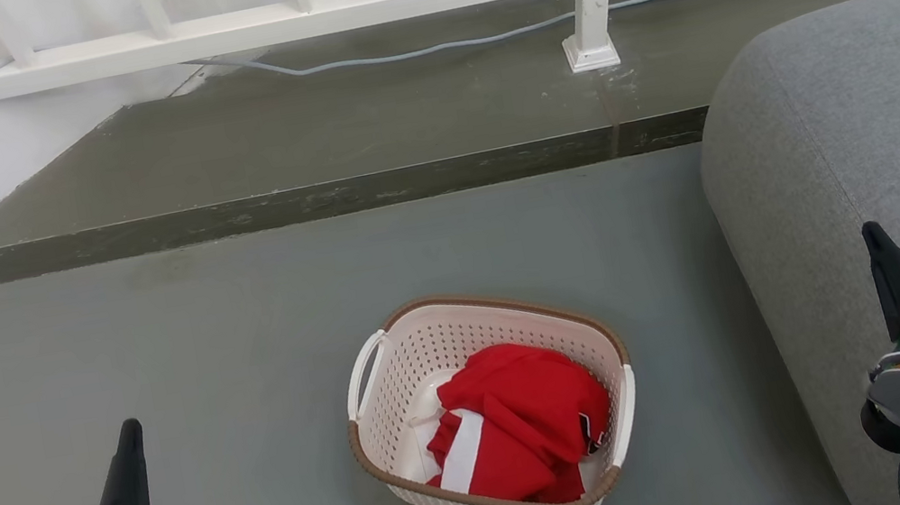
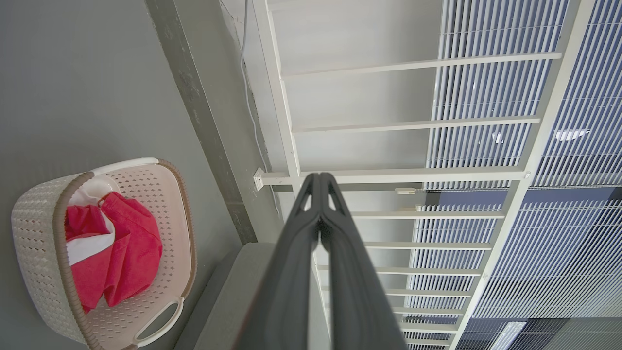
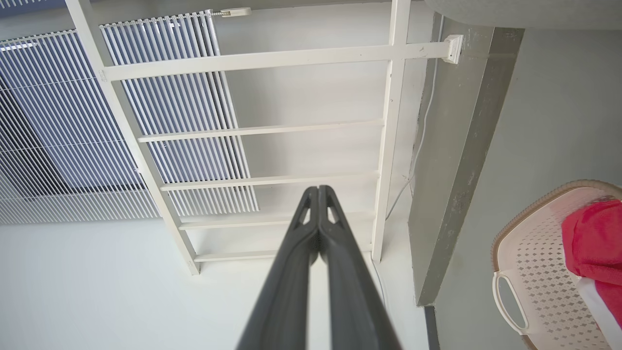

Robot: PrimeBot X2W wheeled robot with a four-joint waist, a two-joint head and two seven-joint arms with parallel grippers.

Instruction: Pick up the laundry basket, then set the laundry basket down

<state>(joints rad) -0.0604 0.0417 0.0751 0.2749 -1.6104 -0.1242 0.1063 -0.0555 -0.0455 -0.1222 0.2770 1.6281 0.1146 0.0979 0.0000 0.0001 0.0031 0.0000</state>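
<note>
Left end effector [image 1: 129,448] and right end effector [image 1: 878,254] each have their fingers pressed together, holding nothing. Between them, well apart from both, the laundry basket [image 1: 400,389] stands upright on the grey floor [image 1: 154,339] with a red garment [image 1: 523,414] inside, near a grey sofa [image 1: 850,131]

Head view downward, wrist views toward railing [image 2: 408,175], laundry basket [image 1: 431,354] in all.

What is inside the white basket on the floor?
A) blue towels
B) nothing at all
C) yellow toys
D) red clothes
D: a bunched red garment with a white stripe lies inside the laundry basket, which stands on the grey floor.
</note>
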